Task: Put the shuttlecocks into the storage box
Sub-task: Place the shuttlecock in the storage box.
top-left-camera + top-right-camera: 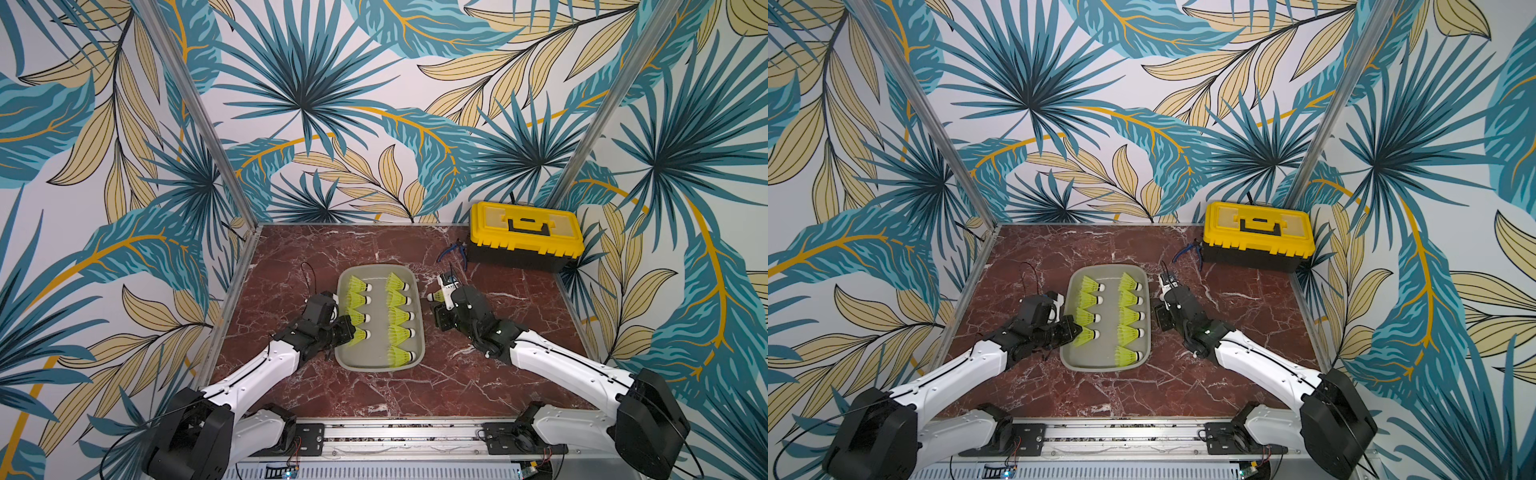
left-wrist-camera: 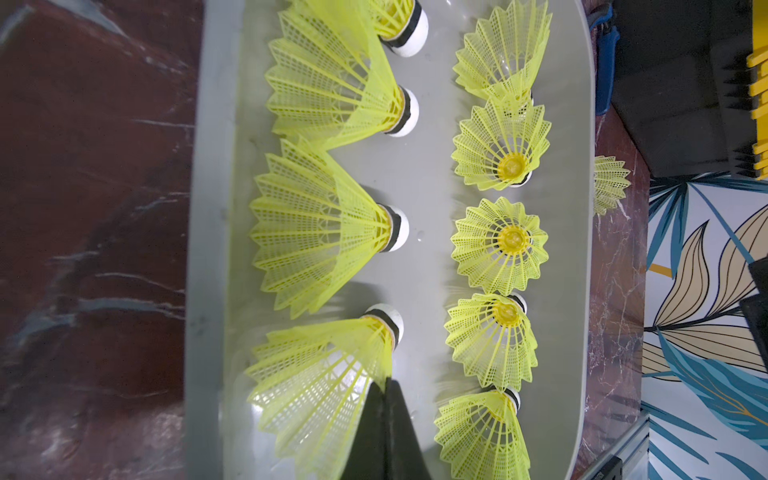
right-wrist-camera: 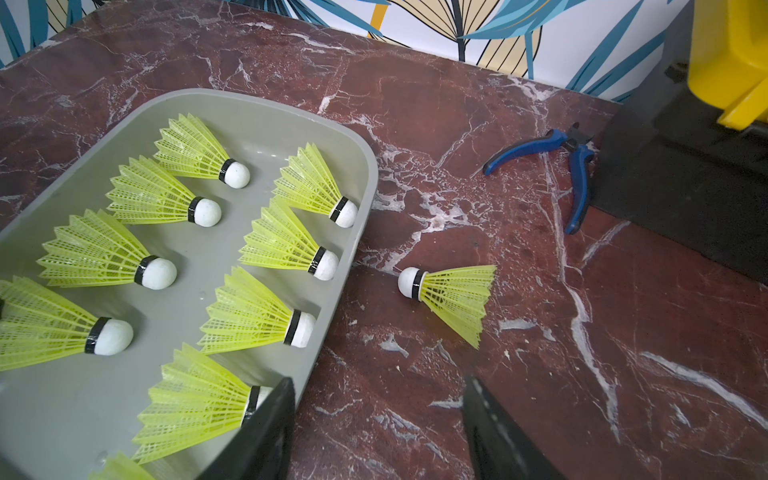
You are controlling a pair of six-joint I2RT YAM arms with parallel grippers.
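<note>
Nine shuttlecocks [image 1: 360, 286] lie in two columns in the box [image 1: 379, 332] at the centre of both top views, four in the left column and five in the right, corks toward frame right. The loose shuttlecock [image 3: 451, 297] is the tenth. It lies on the bench [image 1: 316, 249] near the box's upper right corner, cork toward the rim but apart from it.

The right end effector [image 3: 378, 382] shows at the bottom of its wrist view, jaws about half open and empty. The loose shuttlecock lies ahead of the gap, not yet between the jaws. The left end effector [image 2: 385, 390] has its jaws closed together at the skirt edge of the lowest shuttlecock in the left column. I cannot tell whether it pinches the mesh or only rests against it.

This looks like the last pick. The right end effector probably needs to advance and lower until its jaws straddle the cork end, then close gently, as the skirt looks flimsy. The free spot is at the box's lower left, so the left arm would have to clear first.
</note>
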